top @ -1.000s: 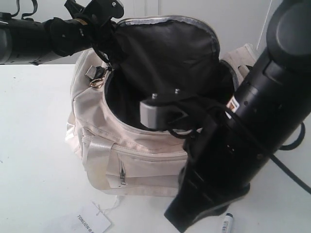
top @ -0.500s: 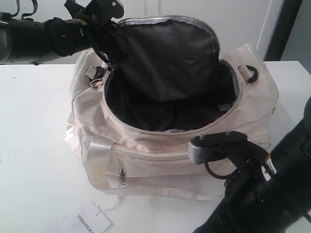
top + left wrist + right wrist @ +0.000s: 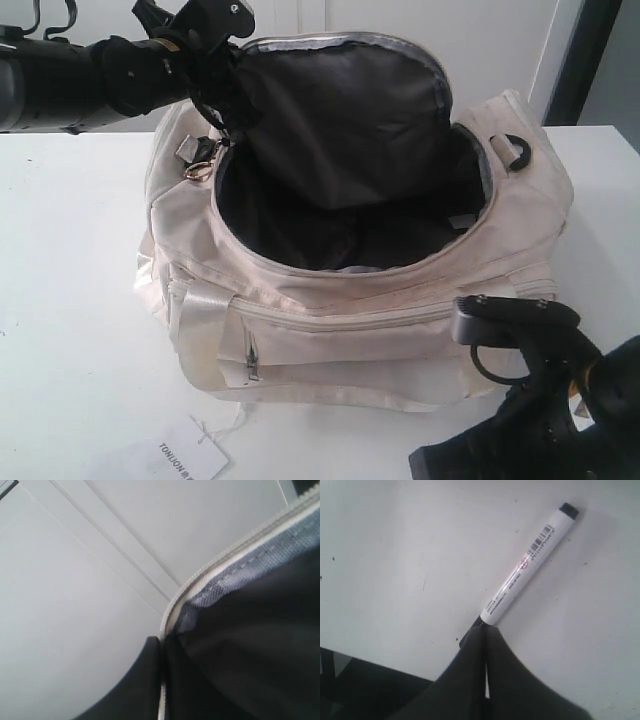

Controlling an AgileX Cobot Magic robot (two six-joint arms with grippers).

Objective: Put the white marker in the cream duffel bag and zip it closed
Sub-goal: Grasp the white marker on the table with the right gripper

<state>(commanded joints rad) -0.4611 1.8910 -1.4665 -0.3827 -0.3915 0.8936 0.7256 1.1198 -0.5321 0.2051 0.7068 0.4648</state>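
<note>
On the white table, your left gripper clamps the cream duffel bag by its flap; your right gripper, closed, is above the white marker.

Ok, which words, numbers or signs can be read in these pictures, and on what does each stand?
"TONUOH", cut off at the picture's edge: on the white paper tag.
Marker: a barcode, a red round sign and fine black print, all too small to read.
Bag: no text shows.

Matte black arms, grey screw-topped wrist block, looped black cable
</note>
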